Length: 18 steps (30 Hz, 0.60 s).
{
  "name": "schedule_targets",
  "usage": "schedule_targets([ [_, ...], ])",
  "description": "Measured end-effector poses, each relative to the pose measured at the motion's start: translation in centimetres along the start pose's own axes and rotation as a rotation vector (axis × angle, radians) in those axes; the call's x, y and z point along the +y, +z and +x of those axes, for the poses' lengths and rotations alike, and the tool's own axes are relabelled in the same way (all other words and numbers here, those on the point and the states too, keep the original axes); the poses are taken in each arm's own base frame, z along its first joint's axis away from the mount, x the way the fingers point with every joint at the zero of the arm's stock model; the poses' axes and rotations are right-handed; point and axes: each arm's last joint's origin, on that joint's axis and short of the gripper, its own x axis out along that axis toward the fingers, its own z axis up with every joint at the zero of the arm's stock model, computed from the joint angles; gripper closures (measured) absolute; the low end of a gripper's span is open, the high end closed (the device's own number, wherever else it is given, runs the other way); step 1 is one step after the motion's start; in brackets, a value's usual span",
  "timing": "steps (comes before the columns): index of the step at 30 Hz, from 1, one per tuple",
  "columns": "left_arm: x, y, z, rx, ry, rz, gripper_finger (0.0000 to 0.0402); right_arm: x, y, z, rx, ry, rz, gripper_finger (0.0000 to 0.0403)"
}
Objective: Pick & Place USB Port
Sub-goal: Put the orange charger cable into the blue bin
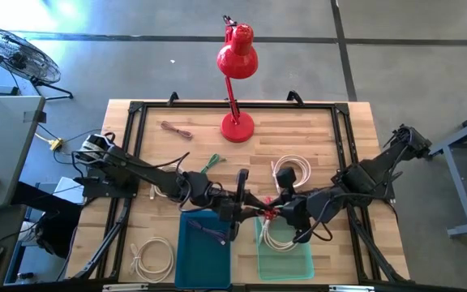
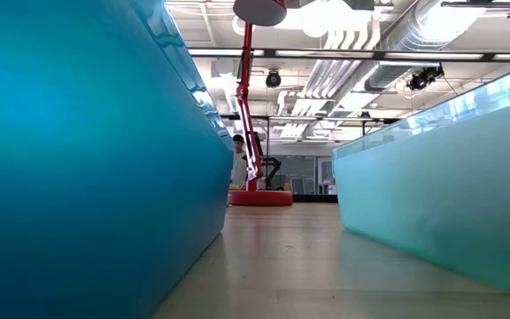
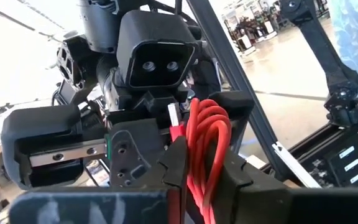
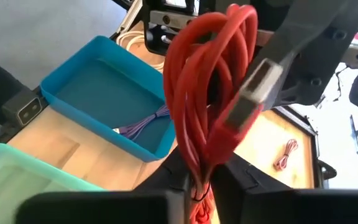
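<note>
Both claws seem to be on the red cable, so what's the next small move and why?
Probably the right claw should open. The red cable is pinched in both claws, the right claw included, above the gap between the blue bin and green bin.

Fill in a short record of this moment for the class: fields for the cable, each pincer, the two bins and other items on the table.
cable: red coiled USB cable, held between both pincers above the bins
left pincer: shut on the cable
right pincer: shut on the cable
blue bin: holds a purple cable
green bin: holds a white cable
other items: red lamp
</note>
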Motion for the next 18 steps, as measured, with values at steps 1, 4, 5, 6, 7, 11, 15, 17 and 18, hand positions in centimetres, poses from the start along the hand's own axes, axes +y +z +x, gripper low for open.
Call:
schedule_targets([
  [1, 0.01, -0.03, 0.01, 0.003, 0.003, 0.0, 0.0375, 0.03, -0.02, -0.01, 0.002, 0.0, 0.009, 0.0341],
  [4, 0.05, -0.07, 0.01, 0.009, 0.01, 0.001, 0.0377, 0.03, -0.02, 0.0, 0.003, -0.002, 0.056, 0.0296],
  [5, 0.05, -0.12, 0.01, 0.015, 0.01, 0.002, 0.0377, 0.0, -0.02, 0.0, 0.004, -0.015, 0.07, 0.028],
  [6, 0.06, -0.13, 0.01, 0.016, 0.011, 0.002, 0.0377, -0.05, -0.05, -0.01, 0.01, -0.034, 0.088, 0.0266],
  [7, 0.07, -0.14, 0.01, 0.018, 0.014, 0.002, 0.0377, -0.08, -0.13, -0.01, 0.018, -0.051, 0.106, 0.0251],
  [11, 0.13, -0.18, 0.01, 0.028, 0.03, 0.009, 0.0377, -0.19, -0.47, -0.04, 0.055, -0.109, 0.142, 0.0195],
  [15, 0.11, -0.19, 0.0, 0.032, 0.03, 0.01, 0.0377, -0.18, -0.73, -0.04, 0.081, -0.114, 0.124, 0.0162],
  [17, 0.04, -0.38, -0.01, 0.061, 0.04, 0.013, 0.0377, -0.16, -0.79, -0.05, 0.087, -0.114, 0.12, 0.0157],
  [18, 0.02, -0.49, -0.01, 0.077, 0.046, 0.018, 0.0377, -0.15, -0.81, -0.06, 0.089, -0.115, 0.122, 0.0157],
])
